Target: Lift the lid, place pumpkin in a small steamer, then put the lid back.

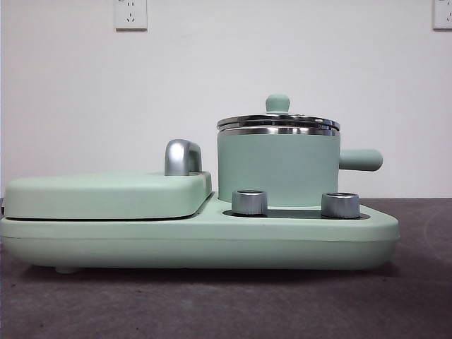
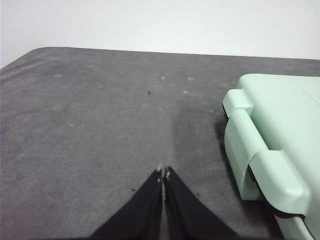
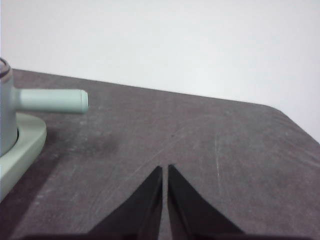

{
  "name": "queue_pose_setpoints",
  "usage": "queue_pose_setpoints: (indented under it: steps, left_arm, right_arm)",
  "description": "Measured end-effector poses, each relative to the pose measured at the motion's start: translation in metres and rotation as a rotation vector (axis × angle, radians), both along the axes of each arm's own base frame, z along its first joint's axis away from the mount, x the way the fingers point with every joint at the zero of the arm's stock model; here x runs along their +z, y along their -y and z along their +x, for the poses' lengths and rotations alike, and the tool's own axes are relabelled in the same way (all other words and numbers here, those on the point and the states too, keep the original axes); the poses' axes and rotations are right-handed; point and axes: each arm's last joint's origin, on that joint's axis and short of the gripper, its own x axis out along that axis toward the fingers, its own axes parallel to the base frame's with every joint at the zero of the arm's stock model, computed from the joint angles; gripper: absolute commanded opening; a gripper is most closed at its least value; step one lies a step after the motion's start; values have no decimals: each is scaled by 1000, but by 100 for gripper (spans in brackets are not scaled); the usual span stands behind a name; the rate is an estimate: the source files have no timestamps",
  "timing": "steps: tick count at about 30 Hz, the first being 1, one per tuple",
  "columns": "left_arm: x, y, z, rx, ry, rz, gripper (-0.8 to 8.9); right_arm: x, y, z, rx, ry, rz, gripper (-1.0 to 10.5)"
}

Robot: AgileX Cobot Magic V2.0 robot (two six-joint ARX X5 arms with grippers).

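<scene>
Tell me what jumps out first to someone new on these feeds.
The steamer stands at centre on a mint-green cooker base, lid on, handle pointing sideways. Beside it lies the flat griddle cover with a chrome handle. The left gripper and right gripper wait shut over bare table; no pumpkin shows.

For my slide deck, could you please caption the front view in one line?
Lid closed on the small steamer, seated on the mint-green cooker base beside its griddle cover; no gripper in view.
</scene>
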Motion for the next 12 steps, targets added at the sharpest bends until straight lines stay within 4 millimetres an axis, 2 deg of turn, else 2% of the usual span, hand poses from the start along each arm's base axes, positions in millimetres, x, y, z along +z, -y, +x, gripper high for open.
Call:
queue_pose_setpoints:
  steps: [12]
  left_arm:
    - [0,0,0,0,0,0,7]
  right_arm:
    - [2,0,0,0,21,0,15]
